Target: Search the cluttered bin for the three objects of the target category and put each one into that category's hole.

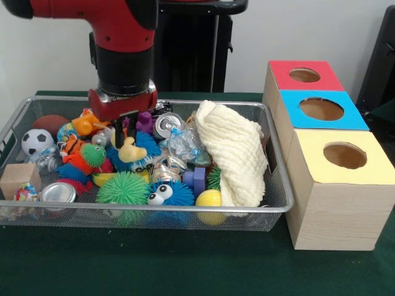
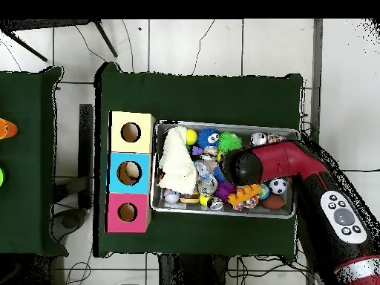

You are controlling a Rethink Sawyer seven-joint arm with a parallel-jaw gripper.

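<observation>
The bin [image 1: 154, 209] is a shallow silver wire-mesh basket full of toys, on the green table. It also shows in the overhead view [image 2: 223, 125]. My gripper [image 1: 125, 134] reaches down into the bin's left-middle, holding a yellow duck-like toy [image 1: 131, 151], beside a purple toy [image 1: 145, 121]. In the overhead view the red arm [image 2: 252, 165] hides it. Three wooden boxes with round holes stand beside the bin: red top [image 1: 304, 75], blue top [image 1: 321, 109], yellow top [image 1: 344, 155].
A cream cloth [image 1: 234, 154] covers the bin's right part. Also inside are a soccer ball [image 1: 37, 140], a wooden block [image 1: 18, 179], a can [image 1: 58, 192], a green spiky ball [image 1: 123, 188], a blue spiky ball with eyes [image 1: 170, 194] and a yellow ball [image 1: 208, 198].
</observation>
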